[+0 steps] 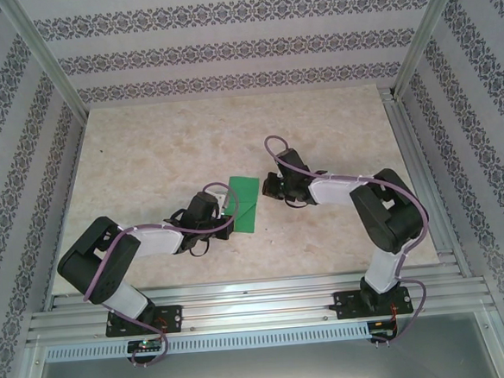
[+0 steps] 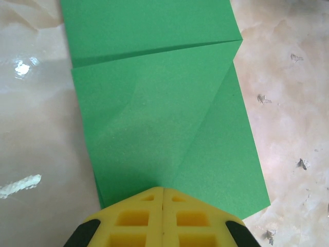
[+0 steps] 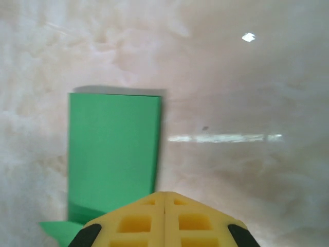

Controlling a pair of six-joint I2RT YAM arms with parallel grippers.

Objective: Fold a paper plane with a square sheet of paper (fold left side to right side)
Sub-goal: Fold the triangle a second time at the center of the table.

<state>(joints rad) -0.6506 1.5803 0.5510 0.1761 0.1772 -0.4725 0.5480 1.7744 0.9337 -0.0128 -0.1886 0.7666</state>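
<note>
The paper (image 1: 244,204) lies flat near the middle of the table (image 1: 146,153), between the two grippers. It is already folded into a narrow green strip, with its long side running away from the arm bases.

The left gripper (image 1: 227,219) is at the near left end of the strip. In the left wrist view its yellow fingers (image 2: 136,218) are pressed together with almost no gap, so this gripper (image 2: 163,203) is closed. Its tip sits at the near edge of the paper (image 2: 164,118); whether it presses on the sheet or has its edge between the fingers I cannot tell. From here the paper shows one diagonal crease going from the near middle to the far right corner, and a flap edge crossing the far part.

The right gripper (image 1: 270,186) is just beside the far right edge of the strip. In the right wrist view its fingers (image 3: 136,224) are also together, so this gripper (image 3: 164,203) is closed and empty. The paper (image 3: 113,149) lies to the left of its tip, and a small green corner sticks out at the bottom left.
</note>
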